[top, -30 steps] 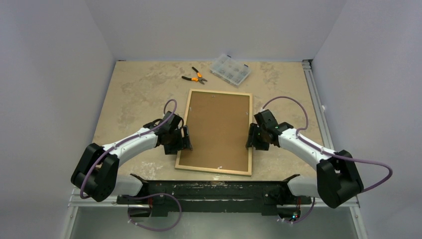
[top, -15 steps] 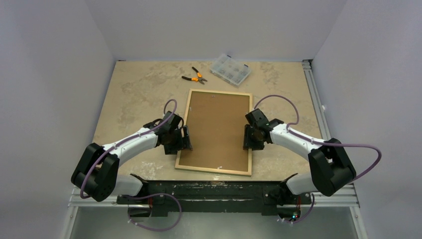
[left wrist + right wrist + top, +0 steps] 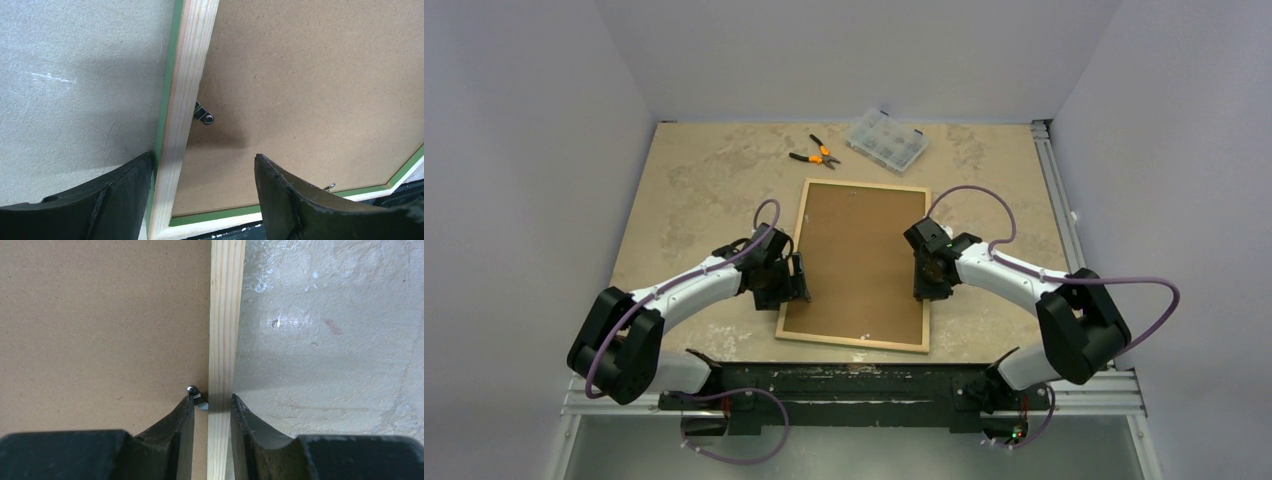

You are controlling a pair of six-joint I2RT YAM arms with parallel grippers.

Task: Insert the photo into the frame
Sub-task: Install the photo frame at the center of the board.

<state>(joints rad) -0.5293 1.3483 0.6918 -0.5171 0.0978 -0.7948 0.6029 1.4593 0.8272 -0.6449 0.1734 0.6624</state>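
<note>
frame (image 3: 869, 184) lies face down, green front hidden apart from slivers along its rails. backing sheet (image 3: 859, 260) covers the whole opening, so whatever's under it can't be seen. right gripper (image 3: 212, 402) straddles the frame's right rail; can't tell if the pads actually bite. both wrist views crop the frame. clear box (image 3: 886, 141) beyond the frame's far edge: contents too small to read.

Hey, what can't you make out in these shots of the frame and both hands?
Photo: in no view; the backing board would hide it if it lies underneath.
Frame front and pane: face down, every view.
Right hand: wrist view leaves unclear whether it pinches the rail or only straddles it.
Organizer box contents: too small, top view.
</note>
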